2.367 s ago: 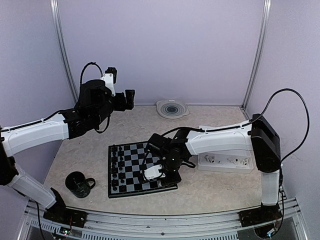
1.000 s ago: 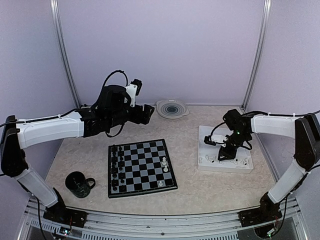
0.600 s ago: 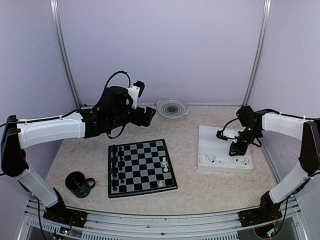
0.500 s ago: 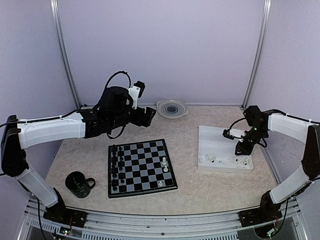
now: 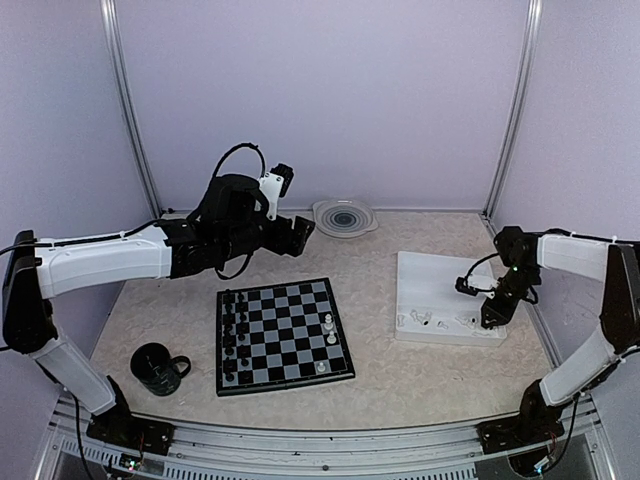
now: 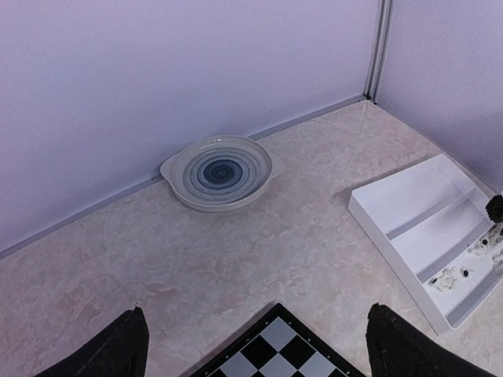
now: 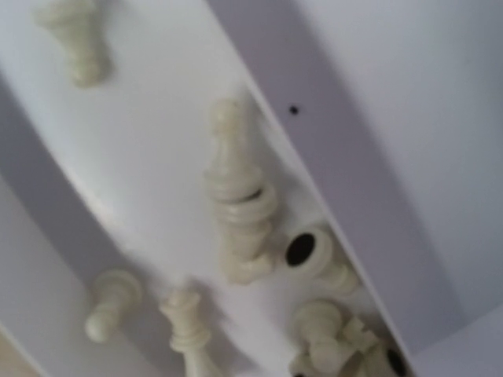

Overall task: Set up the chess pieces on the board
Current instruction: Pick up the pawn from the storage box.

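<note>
- Step in hand: fetching another white piece; the right gripper [image 5: 490, 312] hangs over the tray [image 5: 430, 272], jaw width cannot be told
- White chess pieces [image 7: 240, 212] lie loose in its near compartment; a few stand on the board [image 5: 283, 338]
- Left gripper [image 6: 253, 334] spread wide, holding nothing
- Next: pinch 1 piece cleanly

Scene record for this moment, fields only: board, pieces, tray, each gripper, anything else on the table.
board: flat on the table, between the arms
black pieces: lined along the board's left side
white pieces: a few on the board's right side; more lying loose in the tray
tray: white, right of the board
left gripper: open, empty, raised beyond the board's far edge
right gripper: over the tray; opening unclear
other: dark mug, striped plate
</note>
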